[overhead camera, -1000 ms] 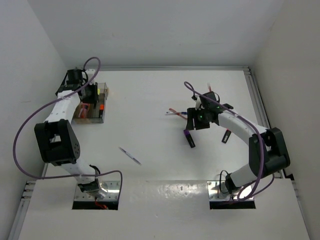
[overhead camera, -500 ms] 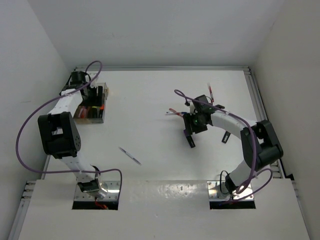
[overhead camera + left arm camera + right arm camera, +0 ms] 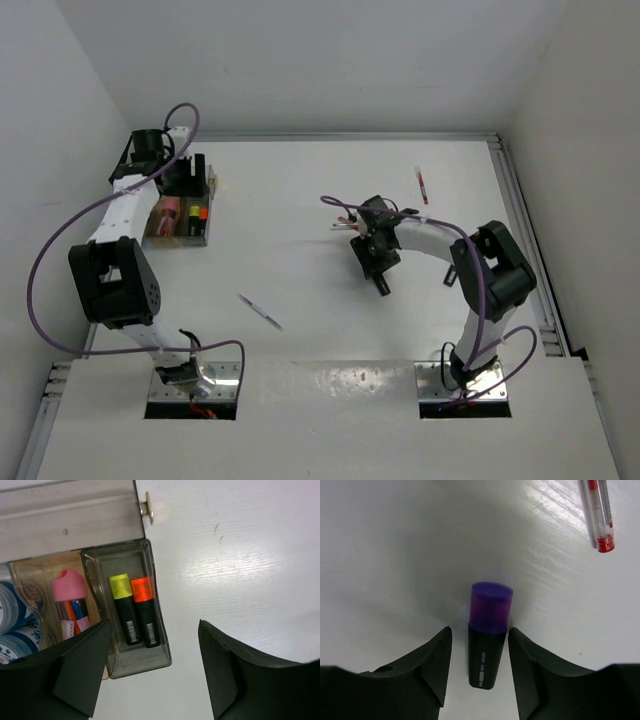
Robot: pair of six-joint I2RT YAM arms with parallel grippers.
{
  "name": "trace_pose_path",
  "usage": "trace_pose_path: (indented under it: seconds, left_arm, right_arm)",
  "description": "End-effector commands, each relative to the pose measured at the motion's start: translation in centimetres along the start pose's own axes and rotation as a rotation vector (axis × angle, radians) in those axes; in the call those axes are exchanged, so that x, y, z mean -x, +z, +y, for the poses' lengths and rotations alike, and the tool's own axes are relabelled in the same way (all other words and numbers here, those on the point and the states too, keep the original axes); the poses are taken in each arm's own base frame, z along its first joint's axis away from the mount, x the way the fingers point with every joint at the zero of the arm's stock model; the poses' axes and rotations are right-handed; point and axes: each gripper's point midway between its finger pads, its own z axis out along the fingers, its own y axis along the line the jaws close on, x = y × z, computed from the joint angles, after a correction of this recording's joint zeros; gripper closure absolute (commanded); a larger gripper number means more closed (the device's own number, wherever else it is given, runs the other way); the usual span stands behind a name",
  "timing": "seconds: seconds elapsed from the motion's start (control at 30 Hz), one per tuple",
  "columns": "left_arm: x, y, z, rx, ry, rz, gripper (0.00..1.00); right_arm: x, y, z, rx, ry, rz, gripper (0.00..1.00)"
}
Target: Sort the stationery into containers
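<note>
Sorting looks about half done to me. At 9 o'clock on the table (image 3: 300,180), the organiser box (image 3: 140,657) already has a yellow-capped highlighter (image 3: 124,607) and an orange-capped highlighter (image 3: 145,610) lying side by side in its smoky compartment, caps toward 12 o'clock in the left wrist view. At their 9 o'clock, the tan compartment holds a pink bottle (image 3: 69,585), with blue-speckled jars (image 3: 10,610) at the picture's edge beyond it. The left gripper (image 3: 155,624) hangs over the box with its jaws spread wide and nothing in them. Several things are left out on the table. A silver pen (image 3: 260,311) lies alone toward 7 o'clock, a pair of thin pens (image 3: 346,223) sits near the middle, and a red pen (image 3: 421,185) lies out toward 1 o'clock. The purple-capped highlighter (image 3: 487,645) is a little to the 4 o'clock side of centre, flat on the table. The right gripper (image 3: 479,632) is low over it, jaws open, one on each side of the barrel, and as far as I can see neither is pressing on it. In the right wrist view its long axis runs from 6 to 12 o'clock, cap at the 12 end, so the jaws look set to close across its width.
</note>
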Motion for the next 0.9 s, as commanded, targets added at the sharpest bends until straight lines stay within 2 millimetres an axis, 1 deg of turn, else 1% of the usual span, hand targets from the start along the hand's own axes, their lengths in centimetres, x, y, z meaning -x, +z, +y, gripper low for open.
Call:
trace_pose_path:
  seconds: [0.0, 0.07, 0.1, 0.13, 0.17, 0.2, 0.27, 0.3, 0.33, 0.37, 0.4, 0.43, 0.47, 0.5, 0.53, 0.57, 0.6, 0.63, 0.67, 0.7, 0.73, 0.77, 0.8, 0.83, 0.87]
  left_arm:
    - [4.4, -3.6, -1.7, -0.04, 0.057, -0.173, 0.24]
    - [4.5, -3.9, -2.4, -0.07, 0.073, -0.209, 0.23]
    - [5.3, -4.6, -3.0, -0.09, 0.089, -0.252, 0.23]
    - [5.0, -4.7, -3.3, -0.106, 0.092, -0.256, 0.23]
    - [5.0, -4.8, -3.7, -0.125, 0.097, -0.27, 0.23]
    - [5.5, -5.5, -4.2, -0.14, 0.11, -0.298, 0.23]
    - [5.5, -5.9, -6.2, -0.234, 0.14, -0.34, 0.24]
    - [5.7, -6.8, -7.7, -0.306, 0.167, -0.379, 0.24]
    - [5.7, -7.3, -8.7, -0.35, 0.173, -0.392, 0.25]
    - [5.6, -8.1, -10.0, -0.405, 0.183, -0.409, 0.25]
    - [4.7, -8.4, -11.8, -0.503, 0.189, -0.412, 0.25]
    - [4.3, -8.7, -13.0, -0.553, 0.167, -0.407, 0.25]
    - [4.0, -9.6, -14.9, -0.614, 0.149, -0.405, 0.25]
    - [3.3, -10.0, -16.4, -0.671, 0.13, -0.397, 0.25]
    - [3.0, -10.4, -17.4, -0.696, 0.131, -0.398, 0.25]
    - [3.0, -11.5, -19.6, -0.745, 0.165, -0.416, 0.25]
    - [2.7, -11.7, -20.6, -0.763, 0.161, -0.408, 0.23]
    - [2.3, -12.3, -22.3, -0.798, 0.188, -0.406, 0.22]
    - [2.2, -12.4, -23.0, -0.8, 0.197, -0.402, 0.22]
    - [2.1, -12.4, -23.7, -0.806, 0.205, -0.393, 0.21]
    - [1.6, -12.5, -25.1, -0.835, 0.223, -0.374, 0.21]
    - [1.8, -12.6, -25.6, -0.829, 0.225, -0.368, 0.21]
    - [1.8, -12.5, -26.1, -0.823, 0.226, -0.36, 0.21]
    - [1.4, -12.3, -27.2, -0.834, 0.234, -0.341, 0.21]
    - [1.6, -12.0, -27.5, -0.819, 0.229, -0.344, 0.21]
  right_arm:
    - [1.1, -0.1, -0.9, -0.066, -0.022, -0.006, 0.52]
    - [1.2, 0.2, -1.2, -0.077, -0.03, 0.003, 0.55]
    - [1.1, 0.3, -1.3, -0.084, -0.028, 0.009, 0.57]
    - [0.9, 0.4, -1.4, -0.08, -0.027, 0.014, 0.61]
    - [0.9, 0.5, -1.4, -0.078, -0.025, 0.01, 0.7]
    - [1.0, 0.7, -1.7, -0.082, -0.024, 0.006, 0.75]
    - [1.1, 0.6, -1.6, -0.072, -0.021, 0.002, 0.87]
    - [1.6, 0.1, -1.2, -0.04, -0.01, -0.013, 0.95]
    - [2.8, -0.6, -0.6, 0.006, 0.003, -0.047, 0.98]
    - [3.2, -1.3, -0.3, 0.046, 0.024, -0.049, 1.0]
    - [4.5, -2.7, 0.4, 0.094, 0.034, -0.087, 1.0]
    - [6.8, -4.5, 1.8, 0.18, 0.055, -0.142, 1.0]
    - [8.0, -5.7, 2.2, 0.213, 0.077, -0.173, 1.0]
    - [10.6, -8.2, 2.8, 0.248, 0.126, -0.246, 1.0]
    - [12.0, -9.7, 3.5, 0.298, 0.145, -0.288, 1.0]
    - [13.5, -11.0, 3.8, 0.325, 0.177, -0.344, 1.0]
    - [15.3, -13.1, 4.2, 0.359, 0.254, -0.403, 1.0]
    - [16.1, -14.2, 4.4, 0.39, 0.293, -0.436, 1.0]
    - [17.7, -15.3, 4.8, 0.433, 0.361, -0.493, 1.0]
    - [18.5, -16.4, 5.1, 0.452, 0.383, -0.532, 1.0]
    - [19.7, -17.5, 5.3, 0.445, 0.392, -0.597, 1.0]
    - [20.0, -17.9, 5.4, 0.431, 0.409, -0.62, 1.0]
    - [20.8, -18.7, 5.6, 0.426, 0.426, -0.648, 1.0]
    - [21.1, -18.9, 6.2, 0.424, 0.427, -0.654, 1.0]
    - [21.4, -19.1, 6.3, 0.413, 0.443, -0.667, 1.0]
